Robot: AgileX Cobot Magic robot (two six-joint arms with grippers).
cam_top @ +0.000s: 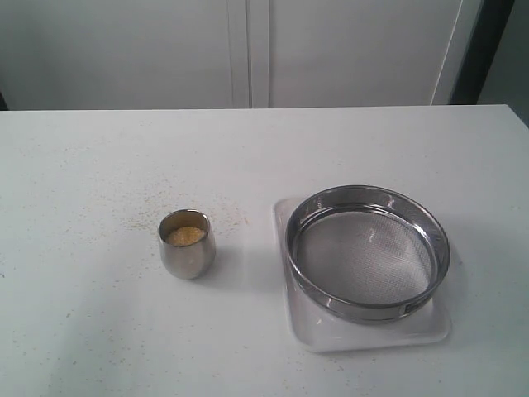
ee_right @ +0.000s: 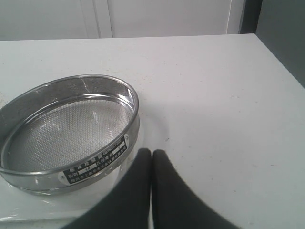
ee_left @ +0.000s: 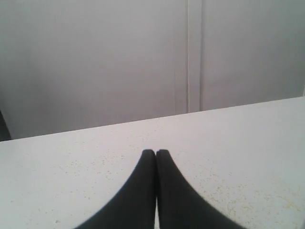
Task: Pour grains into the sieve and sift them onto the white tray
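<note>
A small steel cup [cam_top: 187, 244] stands on the table left of centre, with yellow-orange grains [cam_top: 184, 236] inside it. To its right the wide steel sieve [cam_top: 367, 251] rests on the white tray [cam_top: 372, 335], its mesh bare. In the right wrist view the sieve [ee_right: 66, 131] lies to the left of my right gripper [ee_right: 152, 152], whose black fingers press together on nothing. My left gripper [ee_left: 156, 152] is also shut and empty, hovering over bare table. Neither gripper shows in the exterior view.
Scattered stray grains [cam_top: 140, 207] dot the white table around the cup. Pale cabinet doors [cam_top: 248, 50] stand behind the table's far edge. The table's right edge [ee_right: 281, 62] runs well away from the sieve's side.
</note>
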